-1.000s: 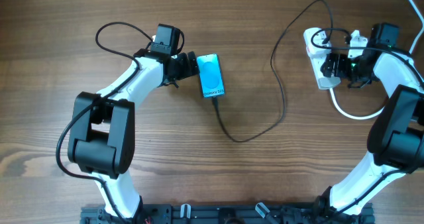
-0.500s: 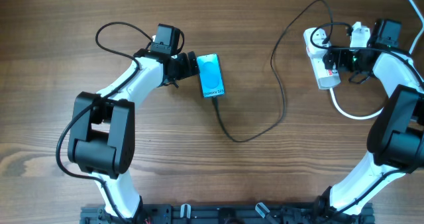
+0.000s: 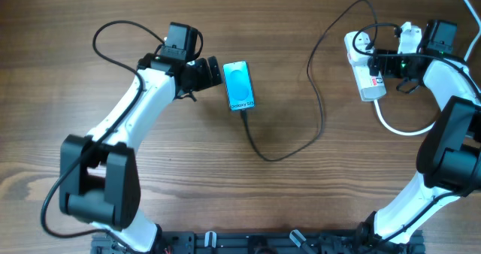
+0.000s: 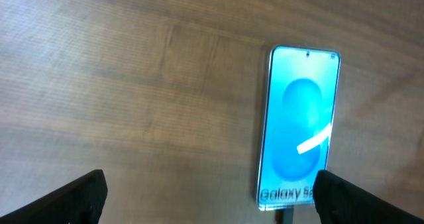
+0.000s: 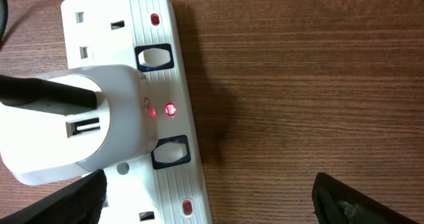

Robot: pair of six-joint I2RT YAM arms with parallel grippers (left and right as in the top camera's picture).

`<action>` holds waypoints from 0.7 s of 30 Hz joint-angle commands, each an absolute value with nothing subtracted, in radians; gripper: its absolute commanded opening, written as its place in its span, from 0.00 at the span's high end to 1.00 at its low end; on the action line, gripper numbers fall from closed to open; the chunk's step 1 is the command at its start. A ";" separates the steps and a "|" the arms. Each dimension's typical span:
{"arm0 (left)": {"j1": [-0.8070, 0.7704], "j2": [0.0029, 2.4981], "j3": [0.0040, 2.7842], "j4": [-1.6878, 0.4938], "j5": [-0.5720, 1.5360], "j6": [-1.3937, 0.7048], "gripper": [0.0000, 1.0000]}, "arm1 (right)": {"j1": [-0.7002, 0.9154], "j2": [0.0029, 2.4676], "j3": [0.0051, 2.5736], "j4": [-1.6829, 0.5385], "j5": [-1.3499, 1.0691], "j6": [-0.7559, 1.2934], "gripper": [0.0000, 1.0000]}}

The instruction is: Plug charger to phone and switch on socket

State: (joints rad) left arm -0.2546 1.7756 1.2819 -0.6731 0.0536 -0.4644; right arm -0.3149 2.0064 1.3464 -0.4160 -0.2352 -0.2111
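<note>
Overhead: my left arm (image 3: 135, 107) has drawn back from phone (image 3: 239, 86), lying upper-centre on desk (image 3: 301, 201), charger (image 3: 319, 104) plugged in.
Left wrist: left fingers (image 4: 73, 199) apart, empty.
Right wrist: right fingers (image 5: 358, 201) apart; socket (image 5: 175, 65) lamp (image 5: 170, 109) glows red. I judge it switched on.

L gripper (image 3: 215, 72), R gripper (image 3: 374, 63): jaws wide.

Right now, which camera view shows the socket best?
The right wrist view. The socket lies close below the camera, so its switches, a lit red light and the plugged white adapter are clear. The overhead view shows it only small, at top right. The left wrist view shows the phone, not the socket.
</note>
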 commanded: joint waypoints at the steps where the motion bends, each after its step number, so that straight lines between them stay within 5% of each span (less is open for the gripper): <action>1: -0.249 1.706 1.279 -0.766 0.096 -0.484 0.00 | -0.310 2.005 1.349 -0.403 -0.252 -0.220 0.00; 21: -0.251 1.676 1.279 -0.894 0.096 -0.483 0.00 | -0.309 2.005 1.349 -0.400 -0.248 -0.217 0.00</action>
